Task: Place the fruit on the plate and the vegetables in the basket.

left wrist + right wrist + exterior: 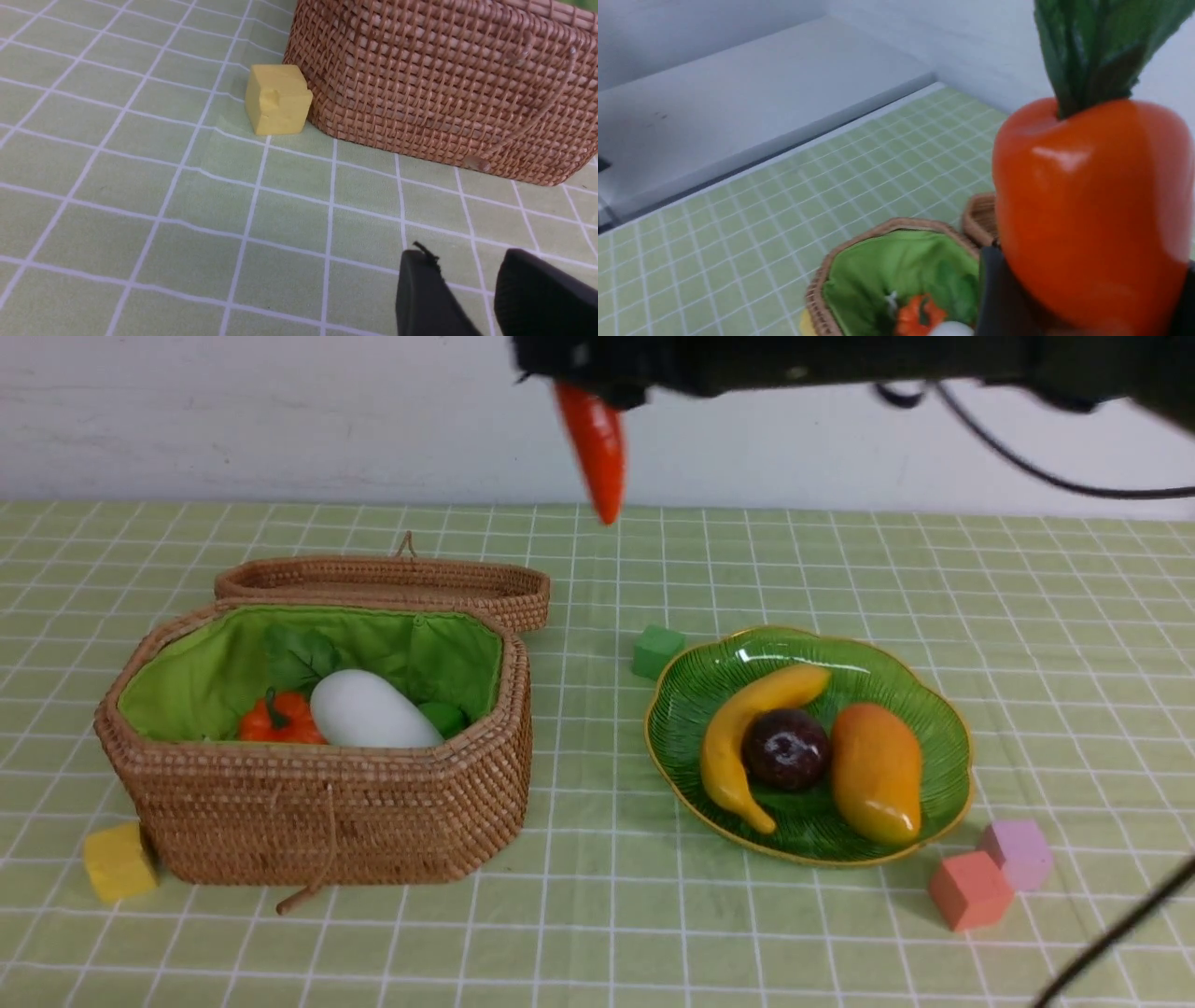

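In the front view my right gripper (pixel 597 387) is high at the top, shut on an orange carrot (pixel 597 448) that hangs tip down over the cloth between basket and plate. The right wrist view shows the carrot (pixel 1087 210) filling the jaws, with green leaves above. The open wicker basket (pixel 327 803) holds a pumpkin (pixel 280 719), a white radish (pixel 369 711) and a green cucumber piece (pixel 443 717). The green plate (pixel 948 728) carries a banana (pixel 738 737), a plum (pixel 786 749) and a mango (pixel 876 772). My left gripper (pixel 467 261) is open and empty, low near the basket's (pixel 444 84) front wall.
The basket lid (pixel 392 581) lies behind the basket. Foam cubes sit around: yellow (pixel 119 861) at the basket's front left corner, green (pixel 656 651) behind the plate, red (pixel 969 889) and pink (pixel 1018 852) at the plate's front right. A white wall backs the table.
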Robot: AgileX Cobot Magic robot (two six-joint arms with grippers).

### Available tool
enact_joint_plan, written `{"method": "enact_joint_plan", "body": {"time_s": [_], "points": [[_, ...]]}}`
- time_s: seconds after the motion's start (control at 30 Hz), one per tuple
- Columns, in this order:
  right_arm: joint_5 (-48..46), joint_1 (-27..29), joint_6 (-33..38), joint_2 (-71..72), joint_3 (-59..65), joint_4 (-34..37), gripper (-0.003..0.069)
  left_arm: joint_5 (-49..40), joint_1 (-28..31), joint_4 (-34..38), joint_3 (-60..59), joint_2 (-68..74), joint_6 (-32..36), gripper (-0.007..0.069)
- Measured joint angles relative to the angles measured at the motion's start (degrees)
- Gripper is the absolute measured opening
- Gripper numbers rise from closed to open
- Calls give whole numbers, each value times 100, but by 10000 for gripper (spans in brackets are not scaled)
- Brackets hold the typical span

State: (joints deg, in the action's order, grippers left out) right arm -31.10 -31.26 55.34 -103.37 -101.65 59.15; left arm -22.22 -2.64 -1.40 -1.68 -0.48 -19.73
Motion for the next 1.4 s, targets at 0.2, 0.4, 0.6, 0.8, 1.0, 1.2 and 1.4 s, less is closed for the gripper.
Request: {"method": "enact_joint_plan", "body": {"time_s": [0.2, 0.4, 0.6, 0.8, 1.0, 1.2, 1.4], "points": [[-308, -498, 440, -1465, -999, 148, 359, 0, 0, 0, 0, 0, 0, 237], [-182, -562, 472, -2062, -1263, -310, 359, 0, 0, 0, 0, 0, 0, 237], [-39, -556, 472, -2132, -1281, -512, 359, 0, 0, 0, 0, 0, 0, 237], [-6, -556, 472, -2132, -1281, -506, 512, 0, 0, 0, 0, 0, 0, 237], [-200, -490, 472, -2082, -1328, -733, 666, 0, 0, 0, 0, 0, 0, 237], [-1471, -90, -582, -1256, -1328, -2191, 588, 0, 0, 0, 0, 0, 0, 239], [-3069, 311, -2956, 119, -1334, -4382, 258, 0, 0, 0, 0, 0, 0, 239]]}}
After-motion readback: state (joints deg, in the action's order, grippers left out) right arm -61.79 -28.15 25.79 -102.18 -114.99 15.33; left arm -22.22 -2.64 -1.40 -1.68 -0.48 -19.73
